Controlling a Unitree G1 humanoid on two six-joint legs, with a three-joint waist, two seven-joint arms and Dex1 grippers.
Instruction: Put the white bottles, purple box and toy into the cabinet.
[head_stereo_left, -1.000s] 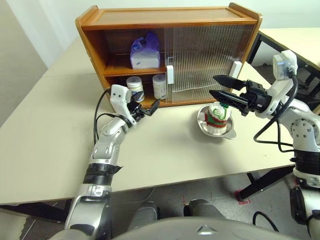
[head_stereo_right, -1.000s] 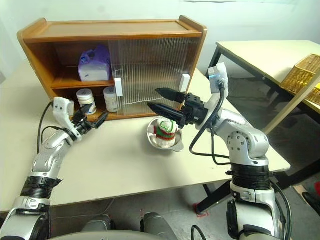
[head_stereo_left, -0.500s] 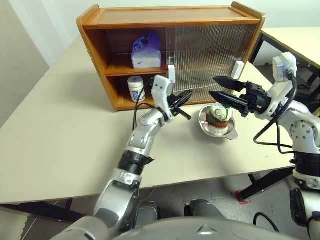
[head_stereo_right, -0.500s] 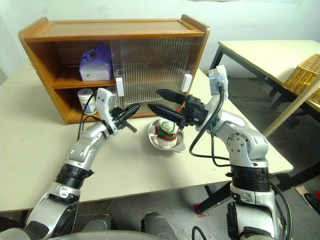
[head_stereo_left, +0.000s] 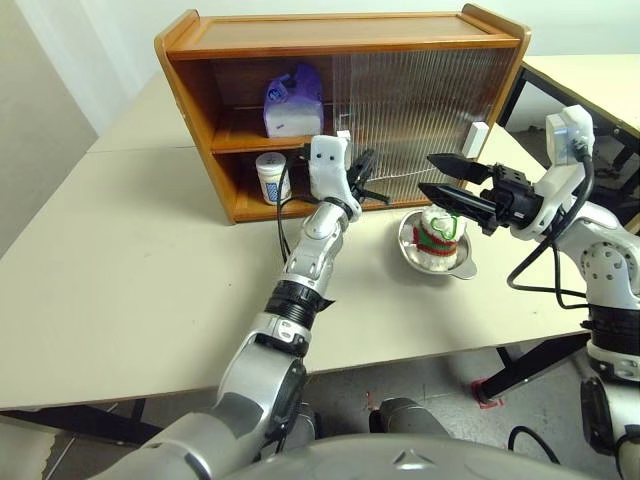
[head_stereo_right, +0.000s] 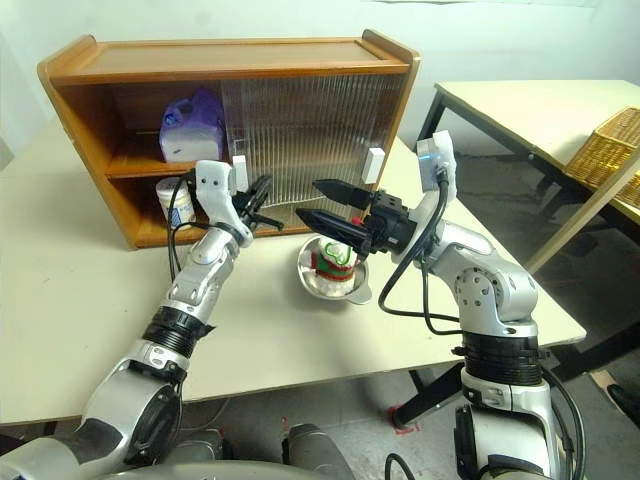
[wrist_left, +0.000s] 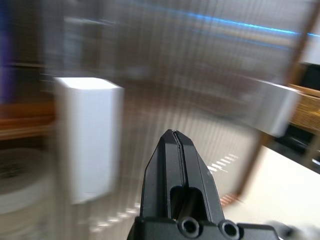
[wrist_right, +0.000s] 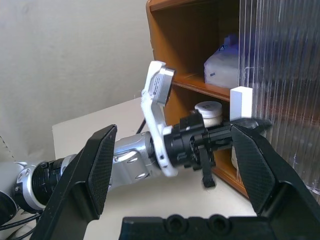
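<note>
Left gripper (head_stereo_left: 372, 178) has swung right from the open lower shelf, fingers now pressed together, empty, beside the sliding door's white handle (wrist_left: 89, 137). Right gripper (head_stereo_left: 434, 173) hasn't moved, spread wide over the toy (head_stereo_left: 437, 232) in its metal bowl (head_stereo_left: 461, 262). Purple box (head_stereo_left: 293, 101) sits on the cabinet (head_stereo_left: 340, 40)'s upper shelf, two white bottles (head_stereo_left: 271, 177) below.

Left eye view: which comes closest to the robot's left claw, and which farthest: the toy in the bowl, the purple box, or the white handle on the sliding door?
From the left gripper:
1. White handle, right beside it on the cabinet door.
2. Toy, in the metal bowl on the right.
3. Purple box, upper shelf; nearly as close as the toy, so those two are hard to rank.
</note>
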